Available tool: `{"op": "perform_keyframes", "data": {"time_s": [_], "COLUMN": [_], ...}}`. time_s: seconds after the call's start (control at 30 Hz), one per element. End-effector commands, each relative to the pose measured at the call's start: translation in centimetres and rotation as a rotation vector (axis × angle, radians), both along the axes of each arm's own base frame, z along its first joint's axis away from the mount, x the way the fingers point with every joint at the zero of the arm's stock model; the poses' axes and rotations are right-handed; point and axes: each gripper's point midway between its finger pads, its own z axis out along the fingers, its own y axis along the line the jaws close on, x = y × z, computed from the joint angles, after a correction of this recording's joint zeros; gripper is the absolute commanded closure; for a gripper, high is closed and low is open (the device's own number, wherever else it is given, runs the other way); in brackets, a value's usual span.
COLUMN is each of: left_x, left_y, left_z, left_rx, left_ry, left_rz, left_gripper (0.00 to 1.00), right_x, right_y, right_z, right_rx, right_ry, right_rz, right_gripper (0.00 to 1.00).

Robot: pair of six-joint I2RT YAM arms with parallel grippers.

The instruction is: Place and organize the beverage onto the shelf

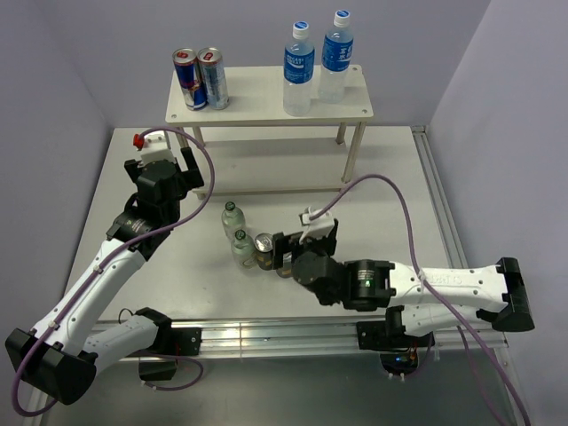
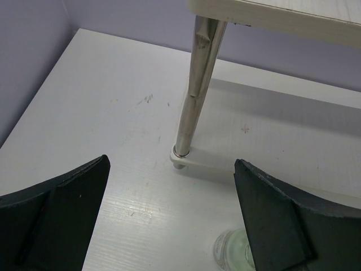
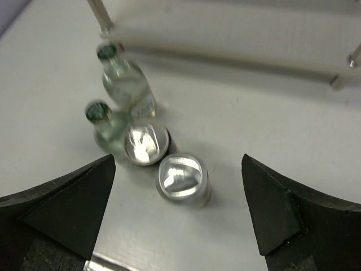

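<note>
The cream-white shelf (image 1: 257, 99) stands at the back. Two blue-labelled white-capped bottles (image 1: 299, 69) (image 1: 336, 55) stand on the right of its top board. Two small green-capped bottles (image 1: 232, 217) (image 1: 241, 248) and two silver-topped cans (image 1: 264, 251) stand together on the table. The right wrist view shows both cans (image 3: 146, 142) (image 3: 181, 178) and both bottles (image 3: 125, 79) (image 3: 104, 125). My right gripper (image 3: 177, 212) (image 1: 287, 250) is open, hovering over the nearer can, which it hides in the top view. My left gripper (image 2: 172, 169) (image 1: 188, 167) is open and empty near the shelf's front left leg (image 2: 194, 96).
Two tall blue-and-silver cans (image 1: 200, 80) stand on the left of the shelf's top board. The shelf's lower board (image 2: 282, 130) lies just above the table. Part of a clear bottle (image 2: 230, 251) shows beside my left gripper's right finger. Walls close the back and sides.
</note>
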Motion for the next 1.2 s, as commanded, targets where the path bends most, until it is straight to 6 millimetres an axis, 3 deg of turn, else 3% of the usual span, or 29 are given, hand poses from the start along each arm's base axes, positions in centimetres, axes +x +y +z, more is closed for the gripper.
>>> {"op": "perform_keyframes", "data": {"time_s": [0.0, 0.17, 0.43, 0.67, 0.73, 0.9, 1.0, 1.07, 1.17], "left_x": [0.1, 0.3, 0.3, 0.4, 0.4, 0.4, 0.4, 0.4, 0.4], "left_y": [0.1, -0.1, -0.2, -0.2, -0.1, -0.2, -0.2, -0.3, -0.2], "left_z": [1.5, 1.2, 1.0, 1.1, 1.0, 1.0, 1.1, 1.1, 1.2], "left_rx": [-0.018, -0.015, -0.019, -0.019, -0.017, -0.018, -0.02, -0.022, -0.022], "left_ry": [-0.051, -0.04, -0.037, -0.037, -0.036, -0.034, -0.036, -0.037, -0.038], "left_rz": [0.0, -0.002, -0.006, -0.004, -0.003, -0.007, -0.006, -0.01, -0.009], "left_gripper": [0.01, 0.01, 0.01, 0.01, 0.01, 0.01, 0.01, 0.01, 0.01], "right_x": [-2.0, -2.9, -2.6, -0.2, 0.6, 3.7, 4.4, 4.7, 5.0], "right_y": [-2.1, -1.7, 1.1, 1.4, 0.9, 0.7, 1.1, 1.3, 1.3], "right_z": [-4.5, -10.0, -13.8, -15.2, -16.5, -16.8, -16.5, -16.5, -16.4], "right_rx": [0.007, -0.014, -0.066, -0.023, -0.054, -0.014, -0.022, -0.028, -0.036], "right_ry": [0.098, 0.185, 0.175, 0.145, 0.144, 0.13, 0.104, 0.097, 0.096], "right_rz": [-0.059, -0.057, -0.011, -0.047, -0.044, -0.094, -0.105, -0.121, -0.134], "right_gripper": [0.0, 0.0, 0.0, 0.0, 0.0, 0.0, 0.01, 0.05, 0.23]}}
